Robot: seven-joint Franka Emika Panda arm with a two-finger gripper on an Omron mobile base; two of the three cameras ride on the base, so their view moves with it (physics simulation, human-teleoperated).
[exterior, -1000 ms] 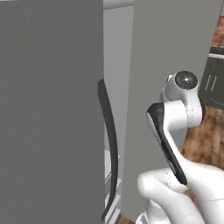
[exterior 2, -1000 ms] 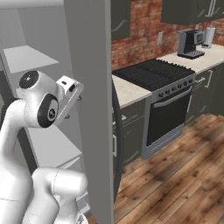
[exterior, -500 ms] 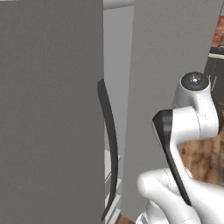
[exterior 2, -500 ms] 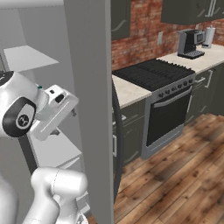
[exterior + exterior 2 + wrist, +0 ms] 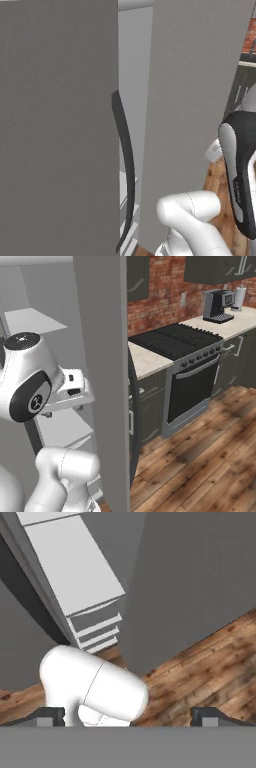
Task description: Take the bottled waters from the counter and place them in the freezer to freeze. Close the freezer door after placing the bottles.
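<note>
The freezer stands open, its pale shelves bare where I can see them. Its grey freezer door is swung out toward me at the right, and a dark bar handle runs along its edge. In the hand view my gripper is open, fingertips wide apart with nothing between them, looking down at the lower shelves and the wood floor. The bottled waters are out of view. A strip of the beige counter lies beside the stove.
The freezer's open grey door stands just right of my arm. Beyond it are a black stove with an oven below, a coffee machine on the far counter, dark cabinets and open wood floor.
My arm has folded lower and drawn back from the freezer shelves, with its upper joint swinging right in the left base view. The jaws have stayed wide open.
</note>
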